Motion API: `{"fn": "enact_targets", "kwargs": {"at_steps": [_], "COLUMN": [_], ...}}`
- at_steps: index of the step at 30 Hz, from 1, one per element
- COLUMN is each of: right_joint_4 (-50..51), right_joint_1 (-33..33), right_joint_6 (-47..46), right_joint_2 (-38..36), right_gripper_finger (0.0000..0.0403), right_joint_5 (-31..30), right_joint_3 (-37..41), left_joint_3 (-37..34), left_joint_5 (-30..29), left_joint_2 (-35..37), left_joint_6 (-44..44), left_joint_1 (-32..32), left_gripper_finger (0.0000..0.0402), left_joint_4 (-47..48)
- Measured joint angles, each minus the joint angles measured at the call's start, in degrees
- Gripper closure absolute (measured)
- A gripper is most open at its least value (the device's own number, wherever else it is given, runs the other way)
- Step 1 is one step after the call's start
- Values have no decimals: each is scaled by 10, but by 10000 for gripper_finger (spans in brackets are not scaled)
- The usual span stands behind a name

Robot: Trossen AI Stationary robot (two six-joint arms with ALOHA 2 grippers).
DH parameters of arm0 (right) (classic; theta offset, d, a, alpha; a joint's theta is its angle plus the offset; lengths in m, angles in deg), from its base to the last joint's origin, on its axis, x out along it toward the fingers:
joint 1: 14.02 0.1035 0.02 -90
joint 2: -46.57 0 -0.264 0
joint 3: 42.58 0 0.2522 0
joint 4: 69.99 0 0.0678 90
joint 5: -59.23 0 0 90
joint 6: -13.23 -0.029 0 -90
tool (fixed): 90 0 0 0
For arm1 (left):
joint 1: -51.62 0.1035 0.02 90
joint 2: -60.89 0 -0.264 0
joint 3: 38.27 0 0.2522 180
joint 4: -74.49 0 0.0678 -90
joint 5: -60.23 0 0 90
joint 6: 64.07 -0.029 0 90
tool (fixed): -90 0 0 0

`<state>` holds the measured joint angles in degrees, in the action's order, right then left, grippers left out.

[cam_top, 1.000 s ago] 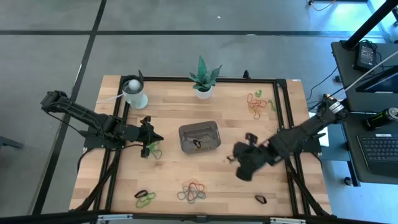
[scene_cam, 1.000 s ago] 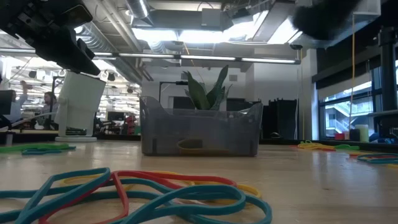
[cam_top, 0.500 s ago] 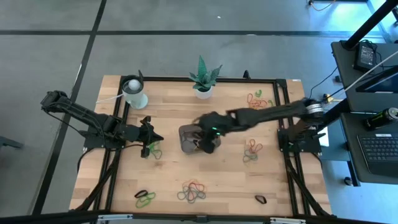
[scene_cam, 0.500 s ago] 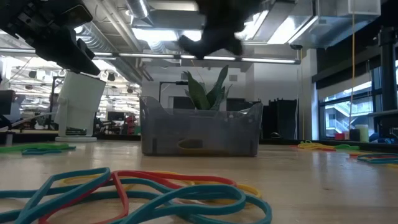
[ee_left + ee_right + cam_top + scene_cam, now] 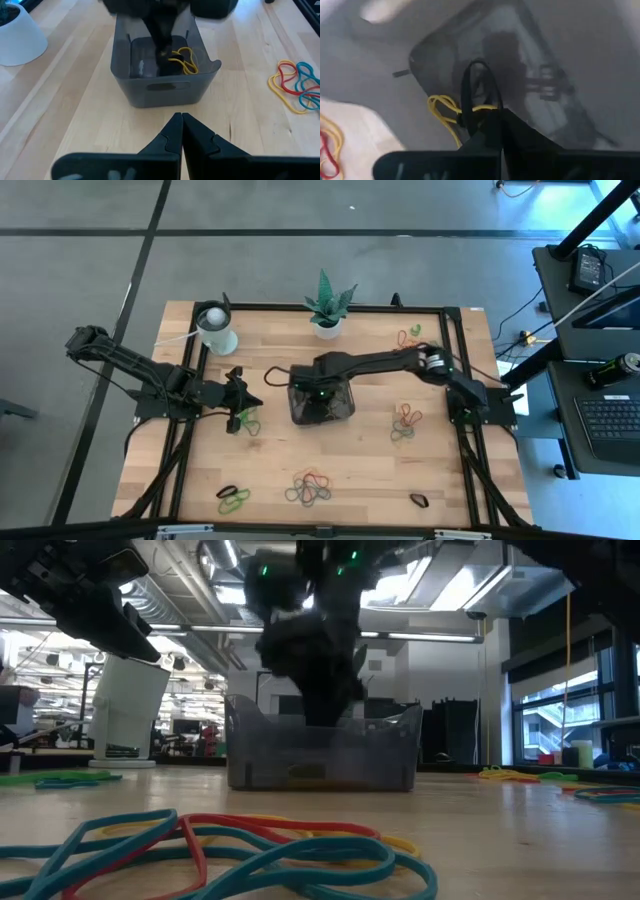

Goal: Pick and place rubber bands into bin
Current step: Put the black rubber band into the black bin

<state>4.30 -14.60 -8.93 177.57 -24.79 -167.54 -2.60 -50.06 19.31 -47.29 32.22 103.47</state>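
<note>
Dark grey bin (image 5: 320, 401) in the middle of the wooden counter (image 5: 370, 470), with a yellow rubber band (image 5: 184, 59) lying inside. Right end effector (image 5: 479, 117) down inside the bin, pinched tight on a black rubber band (image 5: 472, 90) looped up from its tips. Left end effector (image 5: 180, 125) at nine o'clock from the bin, pressed together, holding nothing.

Potted plant (image 5: 327, 308) at twelve o'clock. White cup (image 5: 216, 328) at ten o'clock. Loose bands all around: a red and green pile (image 5: 310, 486) at six o'clock, a tangle (image 5: 406, 423) at three o'clock, more (image 5: 412, 345) at two o'clock. Grey floor (image 5: 300, 240) past the counter, and a desk with a laptop (image 5: 610, 425) far at three o'clock.
</note>
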Motion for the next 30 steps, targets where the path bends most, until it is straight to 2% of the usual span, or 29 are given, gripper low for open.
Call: {"fn": "enact_targets", "kwargs": {"at_steps": [6,16,30], "right_joint_4": [-8,-8,32], "right_joint_1": [-7,-27,-26], "right_joint_6": [-42,-135,-174], "right_joint_2": [35,36,37], "right_gripper_finger": [403,403,403], "right_joint_5": [1,-10,-32], "right_joint_3": [-2,-1,0], "left_joint_3": [0,0,0], "left_joint_5": [0,3,9], "left_joint_2": [0,0,0], "left_joint_6": [0,0,0], "left_joint_1": [0,0,0], "left_gripper_finger": [400,400,400], "left_joint_4": [0,0,0]}}
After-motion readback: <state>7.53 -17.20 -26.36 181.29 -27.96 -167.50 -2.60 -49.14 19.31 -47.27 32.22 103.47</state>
